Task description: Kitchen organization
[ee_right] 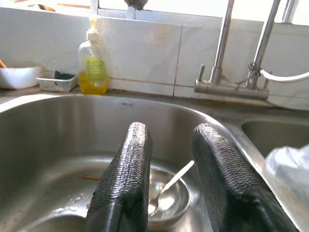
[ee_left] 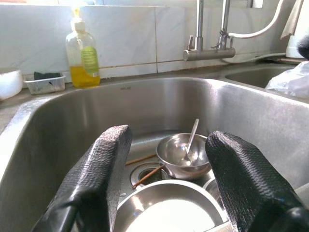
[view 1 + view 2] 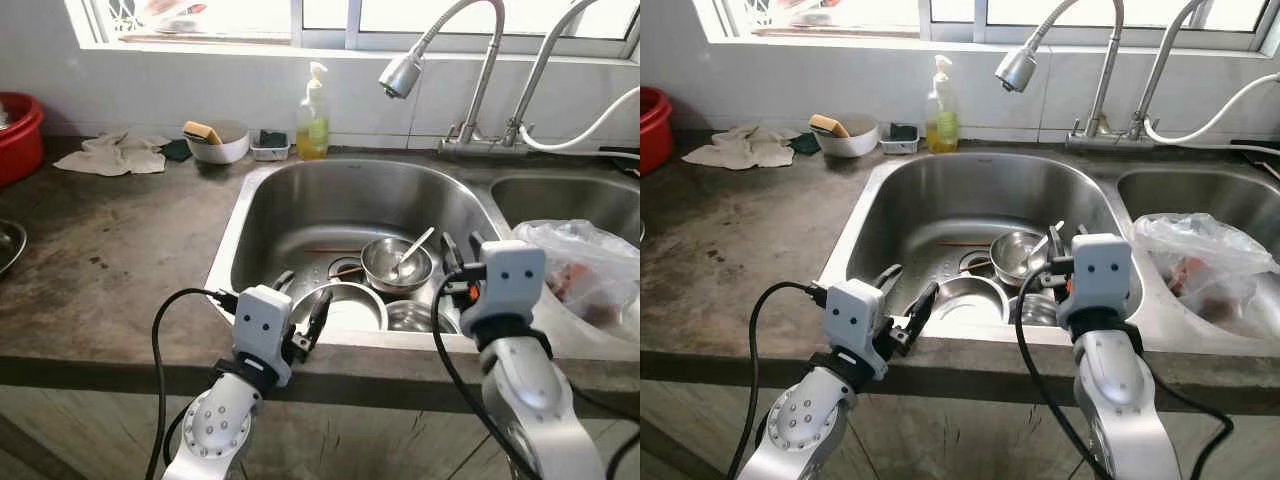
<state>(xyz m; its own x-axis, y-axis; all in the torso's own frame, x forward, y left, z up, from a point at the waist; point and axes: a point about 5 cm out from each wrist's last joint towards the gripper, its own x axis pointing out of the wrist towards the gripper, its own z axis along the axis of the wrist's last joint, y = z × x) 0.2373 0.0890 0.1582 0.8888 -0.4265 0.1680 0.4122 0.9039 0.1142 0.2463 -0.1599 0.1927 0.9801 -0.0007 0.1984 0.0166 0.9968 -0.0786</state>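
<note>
Both arms hang at the sink edge. Left gripper & right gripper are open, holding nothing, prob. ready to grab the small bowl w/ spoon.

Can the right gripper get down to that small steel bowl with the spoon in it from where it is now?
Probably yes. The right gripper hangs open over the sink's front, just beside the small steel bowl, with nothing between them. The spoon leaning out may crowd one of the fingers.

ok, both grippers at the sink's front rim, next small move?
Probably lower the open right gripper onto the small steel bowl holding the spoon: it sits just ahead, uncovered. The left gripper hovers open over the larger bowl.
</note>
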